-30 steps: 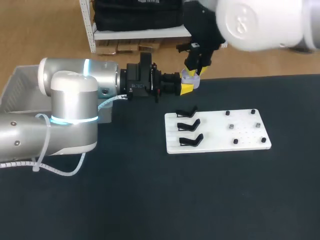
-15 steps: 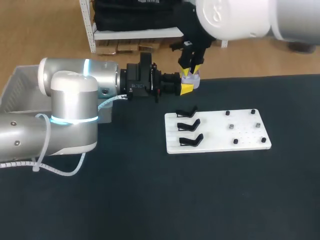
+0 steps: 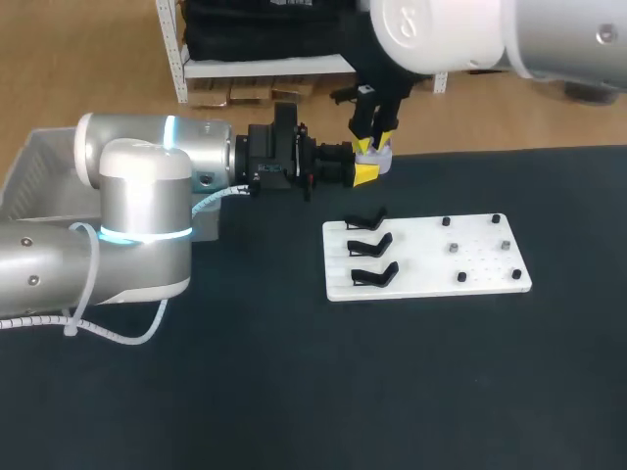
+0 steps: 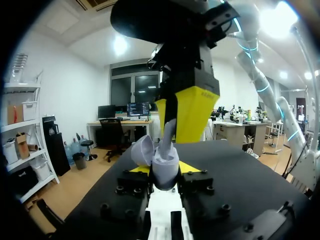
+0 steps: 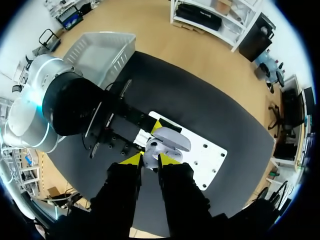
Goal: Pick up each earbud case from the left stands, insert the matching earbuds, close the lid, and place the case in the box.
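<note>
- A dark table (image 3: pixel 294 392) fills most of my head view.
- My left arm (image 3: pixel 137 215), thick and silver with a glowing blue ring, comes in from the left and lies level above the table, reaching toward its far edge.
- My right arm (image 3: pixel 470 34), white and bulky, comes in from the far right corner and points straight down at the same spot.
- A clear plastic box (image 3: pixel 39 162) sits at the far left of the table, partly hidden behind my left arm.
- A white board (image 3: pixel 431 264) lies flat right of the middle, well apart from the box.
- My left gripper (image 4: pixel 165 172) is clamped on the earbud case (image 4: pixel 165 162). One yellow tip presses each side of its body, and the case is held in the air above the table's far edge, beyond the board.
- The case is pale lilac, and its lid (image 4: pixel 142 150) stands open, tilted back to one side.
- My right gripper (image 5: pixel 150 160) hangs directly over the open case with its fingers almost together. They pinch a small pale earbud (image 4: pixel 169 134) whose lower end reaches into the case.
- Three black stands (image 3: pixel 372 247) sit in a column on the board's left part.
- Small dark pegs (image 3: pixel 454 248) dot the board's right part.
</note>
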